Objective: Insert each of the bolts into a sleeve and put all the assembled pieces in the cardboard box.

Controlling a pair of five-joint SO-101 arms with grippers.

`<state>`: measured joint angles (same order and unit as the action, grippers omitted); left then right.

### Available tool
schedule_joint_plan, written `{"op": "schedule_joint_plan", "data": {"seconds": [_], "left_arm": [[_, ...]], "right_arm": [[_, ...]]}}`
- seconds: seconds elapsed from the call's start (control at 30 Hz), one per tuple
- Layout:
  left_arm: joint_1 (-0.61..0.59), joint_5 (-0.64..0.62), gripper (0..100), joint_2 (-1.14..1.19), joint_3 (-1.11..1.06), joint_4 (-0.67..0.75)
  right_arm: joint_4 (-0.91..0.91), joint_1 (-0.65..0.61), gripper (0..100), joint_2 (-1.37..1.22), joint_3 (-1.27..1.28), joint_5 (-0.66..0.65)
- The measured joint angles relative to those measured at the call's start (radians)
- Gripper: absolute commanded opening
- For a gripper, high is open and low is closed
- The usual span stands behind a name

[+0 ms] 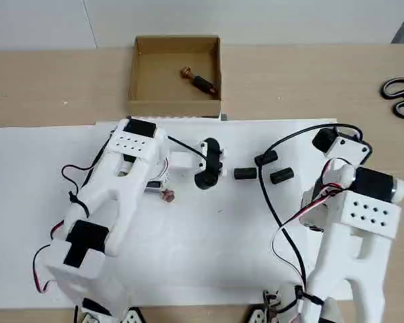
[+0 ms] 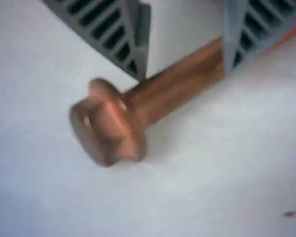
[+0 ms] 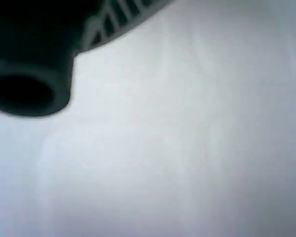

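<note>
A copper bolt (image 2: 113,123) lies on the white paper, its head toward the camera. My left gripper (image 2: 185,69) stands open over it, one grey finger on each side of the shank, which runs under one finger. From above, that bolt (image 1: 167,196) shows just beside the left arm (image 1: 131,168). My right gripper (image 3: 74,34) is shut on a black sleeve (image 3: 29,84), held just above the paper with its open end toward the camera. Three more black sleeves (image 1: 245,173) (image 1: 281,176) (image 1: 266,159) lie mid-table. The cardboard box (image 1: 140,74) holds one bolt in a sleeve (image 1: 200,82).
A white paper sheet (image 1: 209,249) covers the wooden table. Scissors (image 1: 400,96) lie at the far right edge. Black cables (image 1: 283,229) trail from the right arm (image 1: 353,222) across the sheet. The left arm's black wrist camera (image 1: 209,163) sits near the sleeves.
</note>
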<state>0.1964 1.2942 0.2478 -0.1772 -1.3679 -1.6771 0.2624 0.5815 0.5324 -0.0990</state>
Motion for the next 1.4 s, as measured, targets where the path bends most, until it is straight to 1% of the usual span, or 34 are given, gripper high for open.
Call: {"op": "schedule_joint_plan", "data": {"seconds": [0.33,0.93,1.2,1.4], "left_arm": [[-0.006,0.003,10,0.040,0.015,0.037],[0.095,0.005,10,0.069,0.017,0.025],[0.109,0.005,2,0.069,0.008,0.006],[0.109,0.005,1,0.069,0.006,-0.002]], "right_arm": [[0.000,0.000,0.2,0.000,0.000,0.000],[0.000,0.000,0.2,0.000,0.000,0.000],[0.000,0.000,0.2,0.000,0.000,0.000],[0.000,0.000,0.2,0.000,0.000,0.000]]}}
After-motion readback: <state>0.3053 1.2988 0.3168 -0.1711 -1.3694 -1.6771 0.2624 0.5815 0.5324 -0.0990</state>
